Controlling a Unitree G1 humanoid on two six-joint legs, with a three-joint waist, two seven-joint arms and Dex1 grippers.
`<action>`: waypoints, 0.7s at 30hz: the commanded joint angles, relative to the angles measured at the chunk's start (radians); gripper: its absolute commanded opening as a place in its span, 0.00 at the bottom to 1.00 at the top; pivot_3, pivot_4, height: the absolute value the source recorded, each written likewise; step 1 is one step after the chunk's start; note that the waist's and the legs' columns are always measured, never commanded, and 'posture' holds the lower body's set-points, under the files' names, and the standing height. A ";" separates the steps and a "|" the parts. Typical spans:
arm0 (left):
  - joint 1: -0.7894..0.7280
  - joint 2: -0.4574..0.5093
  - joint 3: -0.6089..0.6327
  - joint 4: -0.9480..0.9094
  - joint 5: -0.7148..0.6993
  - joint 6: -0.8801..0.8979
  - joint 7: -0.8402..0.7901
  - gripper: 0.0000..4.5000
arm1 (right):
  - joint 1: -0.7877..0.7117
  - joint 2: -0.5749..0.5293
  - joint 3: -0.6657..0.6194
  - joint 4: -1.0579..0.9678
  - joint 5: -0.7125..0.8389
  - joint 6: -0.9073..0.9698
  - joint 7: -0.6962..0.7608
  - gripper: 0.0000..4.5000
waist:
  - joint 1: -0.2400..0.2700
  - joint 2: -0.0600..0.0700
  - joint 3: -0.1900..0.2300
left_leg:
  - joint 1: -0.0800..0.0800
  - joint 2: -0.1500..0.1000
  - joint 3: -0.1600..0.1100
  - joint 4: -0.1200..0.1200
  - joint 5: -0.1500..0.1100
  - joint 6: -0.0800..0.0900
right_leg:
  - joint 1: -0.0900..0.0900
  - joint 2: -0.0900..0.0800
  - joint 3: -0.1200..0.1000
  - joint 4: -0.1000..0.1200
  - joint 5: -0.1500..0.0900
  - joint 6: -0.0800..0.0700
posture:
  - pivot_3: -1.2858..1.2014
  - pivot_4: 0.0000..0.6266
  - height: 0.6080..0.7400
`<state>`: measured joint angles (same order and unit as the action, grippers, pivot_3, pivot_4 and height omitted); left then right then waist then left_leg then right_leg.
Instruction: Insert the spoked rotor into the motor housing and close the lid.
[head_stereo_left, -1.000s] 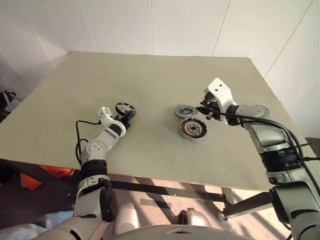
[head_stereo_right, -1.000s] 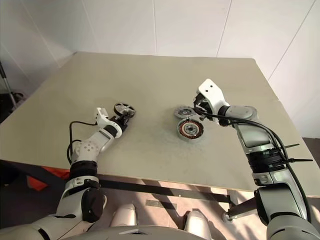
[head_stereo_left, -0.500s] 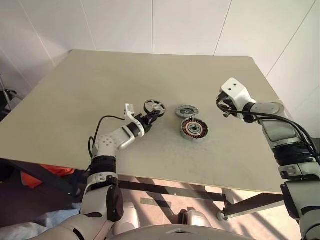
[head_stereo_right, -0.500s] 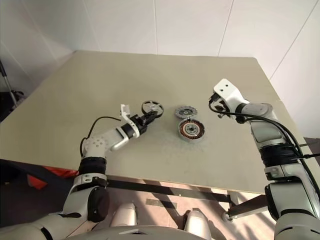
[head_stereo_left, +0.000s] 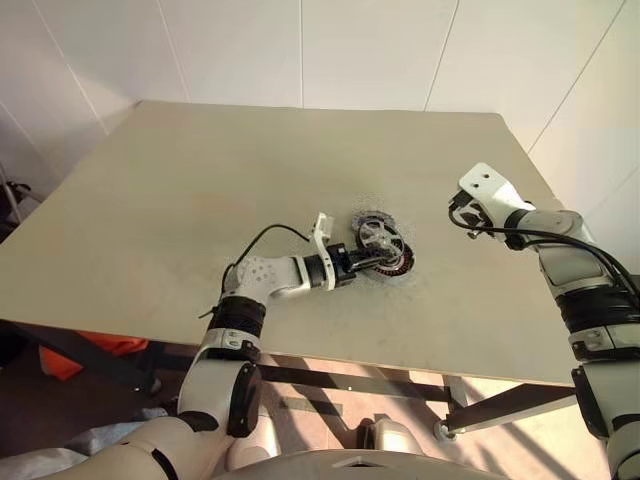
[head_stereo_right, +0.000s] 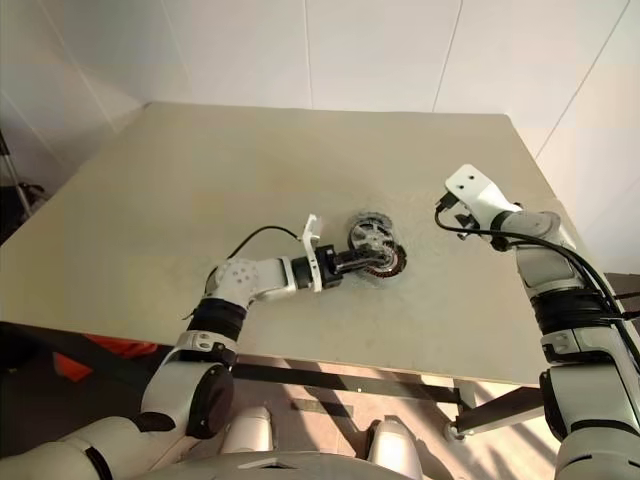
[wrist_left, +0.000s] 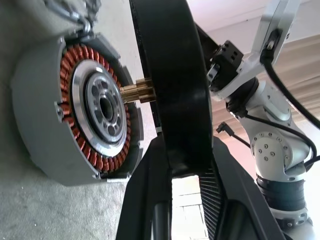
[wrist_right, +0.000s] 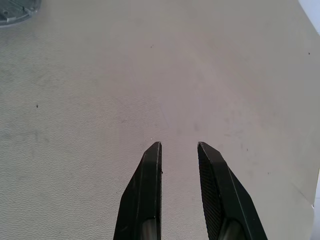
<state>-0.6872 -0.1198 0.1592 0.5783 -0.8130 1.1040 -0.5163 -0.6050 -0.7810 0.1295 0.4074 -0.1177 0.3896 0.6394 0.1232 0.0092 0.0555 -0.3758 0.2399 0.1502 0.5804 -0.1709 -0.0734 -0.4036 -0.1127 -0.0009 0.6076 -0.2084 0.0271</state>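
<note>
Near the middle of the tabletop (head_stereo_left: 200, 180), your left tool (head_stereo_left: 362, 262) is clamped on the spoked rotor (head_stereo_left: 377, 238), held on edge right over the motor housing (head_stereo_left: 393, 262), brass shaft aimed at the hub of the copper windings; from the left wrist view the shaft tip looks just short of the hub, hard to be sure. Your right tool (wrist_right: 178, 150) hovers well off to the right over bare tabletop, fingers slightly apart, holding nothing.
</note>
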 joint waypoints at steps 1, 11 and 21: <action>-0.041 0.000 -0.024 0.020 0.021 0.003 -0.057 0.09 | -0.004 -0.015 -0.050 -0.065 0.018 0.002 0.010 0.27 | 0.000 0.000 0.000 | 0.000 0.000 0.000 0.000 0.000 0.000 | 0.000 0.000 0.000 0.000 0.000 0.000 | 0.52 0.00 1.00; -0.110 -0.022 -0.001 0.149 0.076 -0.072 -0.112 0.09 | 0.001 -0.014 -0.063 -0.072 0.010 0.012 0.004 0.27 | 0.000 0.000 0.000 | 0.001 0.000 0.000 0.001 -0.002 0.003 | 0.001 0.000 0.000 0.000 0.000 0.000 | 0.52 0.00 1.00; -0.137 -0.027 -0.041 0.209 0.153 -0.110 -0.158 0.16 | -0.018 -0.005 -0.062 -0.062 0.006 0.014 0.004 0.27 | 0.000 0.000 0.000 | 0.001 0.000 0.000 0.001 -0.003 0.004 | 0.001 0.000 0.000 0.000 0.000 0.000 | 0.52 0.00 1.00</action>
<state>-0.7931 -0.1242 0.1315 0.7911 -0.6739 1.0025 -0.6537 -0.5926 -0.7805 0.0971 0.3745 -0.1126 0.4042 0.6489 0.1237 0.0094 0.0554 -0.3751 0.2396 0.1502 0.5810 -0.1736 -0.0692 -0.4026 -0.1132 -0.0009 0.6078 -0.2083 0.0270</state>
